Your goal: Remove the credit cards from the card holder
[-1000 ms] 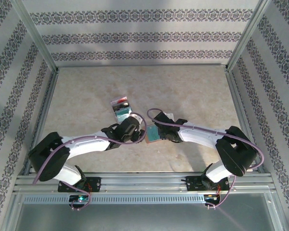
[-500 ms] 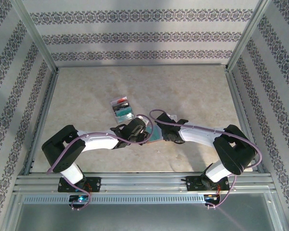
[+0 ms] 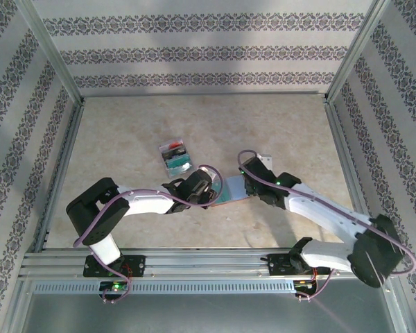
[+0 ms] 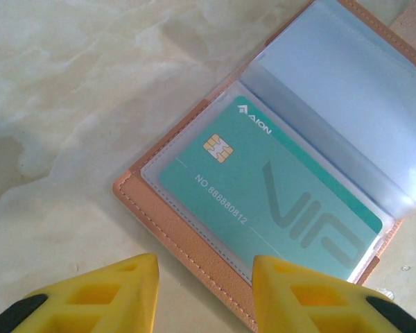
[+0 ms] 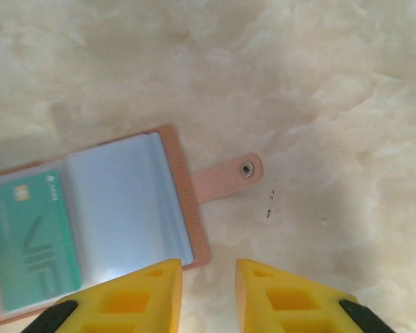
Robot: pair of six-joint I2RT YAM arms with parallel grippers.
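Since a moment ago the right arm has swung its elbow out toward four o'clock and drawn its gripper (image 5: 208,295) back off the card holder (image 3: 230,189), while the left gripper (image 4: 204,295) has closed in from nine o'clock. Both sets of fingers stand apart, holding nothing. The holder lies spread flat on the table (image 3: 298,132), likely so its sleeves can be reached. The right fingers hover by its three o'clock edge near the snap tab (image 5: 229,177) — ready, I'd guess, to pin it down. One teal card (image 4: 263,201) sits in the nine o'clock sleeve; the other sleeve looks empty. A pile of cards (image 3: 175,155) rests apart at ten o'clock — presumably those already out.
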